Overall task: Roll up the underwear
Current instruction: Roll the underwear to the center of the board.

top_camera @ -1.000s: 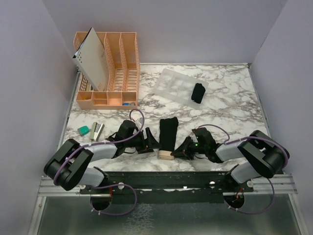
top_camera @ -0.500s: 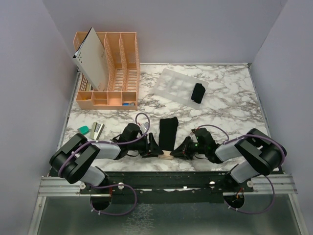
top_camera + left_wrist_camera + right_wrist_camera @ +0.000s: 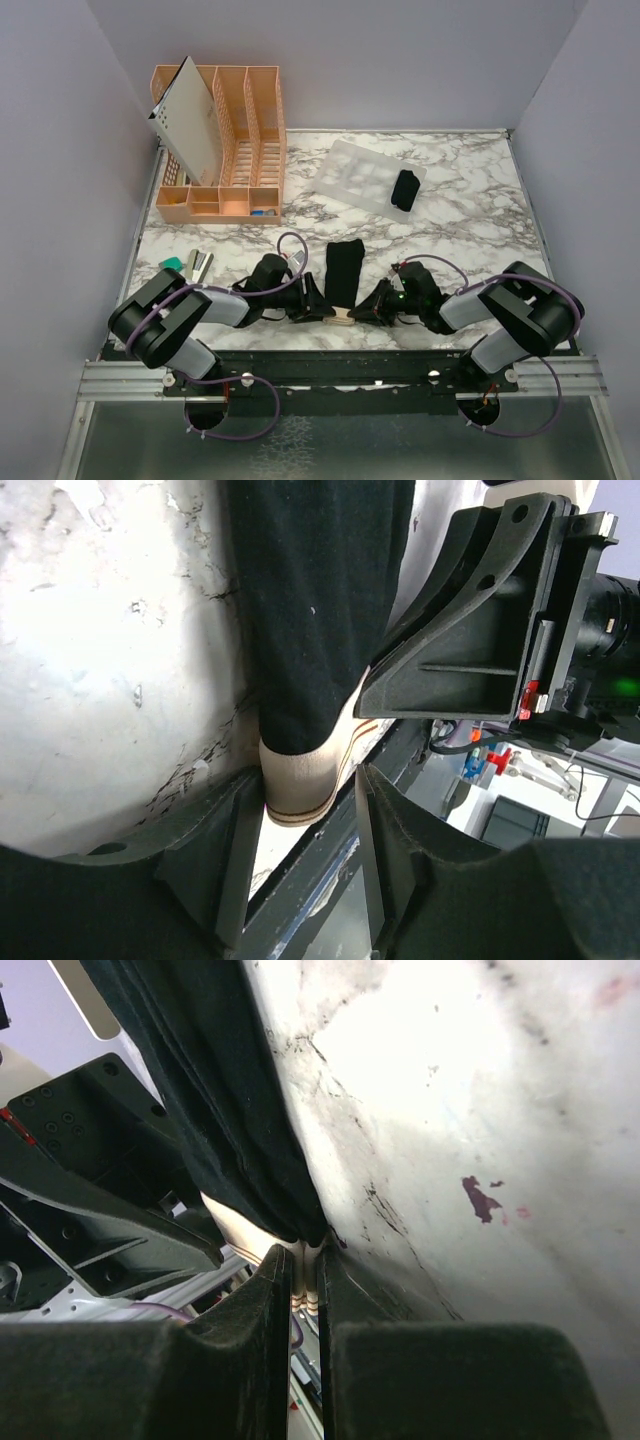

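Observation:
One underwear [image 3: 343, 270] lies as a long black folded strip near the table's front edge, its tan band [image 3: 340, 318] nearest me. My left gripper [image 3: 320, 305] is open at the band's left corner. In the left wrist view the band [image 3: 300, 775] sits just between the open fingers [image 3: 305, 845]. My right gripper [image 3: 366, 307] is shut on the band's right corner. The right wrist view shows the band's striped edge [image 3: 303, 1260] pinched between the pads [image 3: 303, 1280]. A second underwear [image 3: 405, 189], rolled into a black bundle, lies on a translucent tray [image 3: 350, 172].
An orange desk organizer [image 3: 240, 150] with a grey perforated card [image 3: 190, 120] stands at the back left. A teal eraser [image 3: 171, 265] and a small metal item [image 3: 202, 266] lie behind my left arm. The table's front rail [image 3: 340, 345] runs just below the band.
My left gripper has slid right to the tan band's left corner, jaws open around it. The right gripper stays pinched on the band. The strip has not moved.

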Robot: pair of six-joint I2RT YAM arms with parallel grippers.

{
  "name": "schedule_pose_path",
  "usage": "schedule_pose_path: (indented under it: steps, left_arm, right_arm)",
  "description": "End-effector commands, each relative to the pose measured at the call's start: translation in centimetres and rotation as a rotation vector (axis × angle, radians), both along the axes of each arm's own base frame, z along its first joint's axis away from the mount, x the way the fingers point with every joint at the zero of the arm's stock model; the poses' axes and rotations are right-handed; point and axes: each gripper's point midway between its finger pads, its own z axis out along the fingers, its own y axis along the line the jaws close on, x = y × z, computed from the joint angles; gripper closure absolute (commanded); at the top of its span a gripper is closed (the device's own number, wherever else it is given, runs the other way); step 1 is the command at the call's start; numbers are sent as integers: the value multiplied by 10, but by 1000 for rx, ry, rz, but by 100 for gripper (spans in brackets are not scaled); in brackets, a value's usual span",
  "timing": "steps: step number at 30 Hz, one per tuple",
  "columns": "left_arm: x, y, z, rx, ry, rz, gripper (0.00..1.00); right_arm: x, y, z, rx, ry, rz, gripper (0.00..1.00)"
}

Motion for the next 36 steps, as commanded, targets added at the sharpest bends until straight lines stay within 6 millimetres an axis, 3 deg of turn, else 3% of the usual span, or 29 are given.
schedule_pose_path:
  steps: [1,15,20,22,24,29,32,36]
  left_arm:
    - [-25,43,-70,284,121,62,50]
    - [-22,45,-68,283,105,105,66]
    - [-17,40,-63,270,98,115,78]
    - [-15,36,-60,258,95,104,87]
    - [-14,33,-58,247,92,92,96]
    - [-10,26,-52,223,85,66,100]
    - [-11,28,-51,222,86,50,100]
    - [-8,38,-50,262,85,27,100]
  right_arm:
    - [-21,-20,-35,-120,107,-7,99]
    - [-19,-17,-32,-120,97,9,98]
    - [-16,-14,-27,-106,68,31,95]
    - [-12,-7,-19,-81,18,68,87]
    - [-7,-2,-10,-68,-43,102,69]
    - [7,-12,-2,-181,-166,119,38]
    - [14,-22,2,-252,-238,118,32]
    - [26,-31,11,-319,-390,152,31]
